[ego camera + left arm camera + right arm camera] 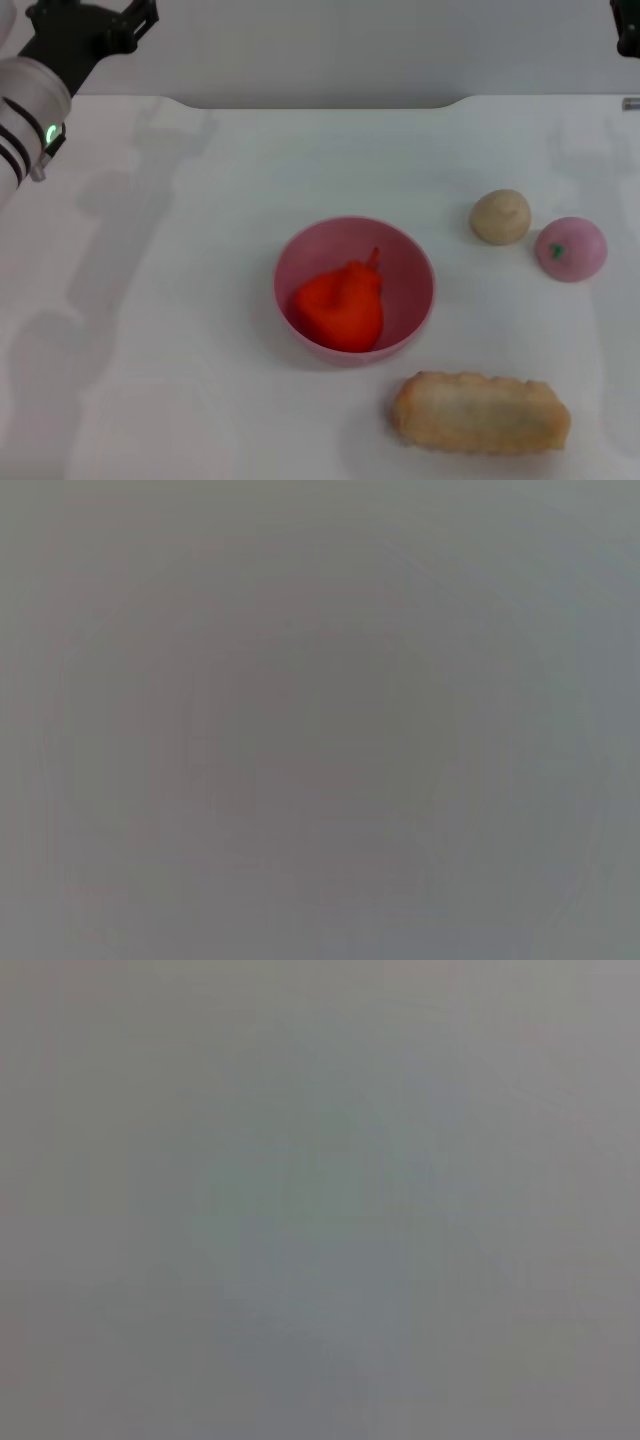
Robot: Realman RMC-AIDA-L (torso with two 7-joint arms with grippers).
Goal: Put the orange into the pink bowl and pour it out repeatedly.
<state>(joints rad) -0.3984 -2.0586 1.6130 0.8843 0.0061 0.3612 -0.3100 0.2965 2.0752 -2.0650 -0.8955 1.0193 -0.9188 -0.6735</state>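
Presently the orange (340, 306) is seen resting inside the bowl (410, 262), low against the wall nearer the robot, its stem pointing up and away. The bowl stands upright on the counter (180, 300), so the placing half of a cycle is judged done and a pour is judged to be due next.

Neither arm is at the bowl. The left jaws (120, 25) are held high at the far left corner, well apart from the bowl; they are released. The right arm (627, 28) is barely seen at the far right corner, its jaws not visible. Nothing is shown by either wrist view.

A beige ball (501, 216), a pink ball (571, 248) and a bread piece (480, 412) lie well apart from both jaws, presumably as distractors.
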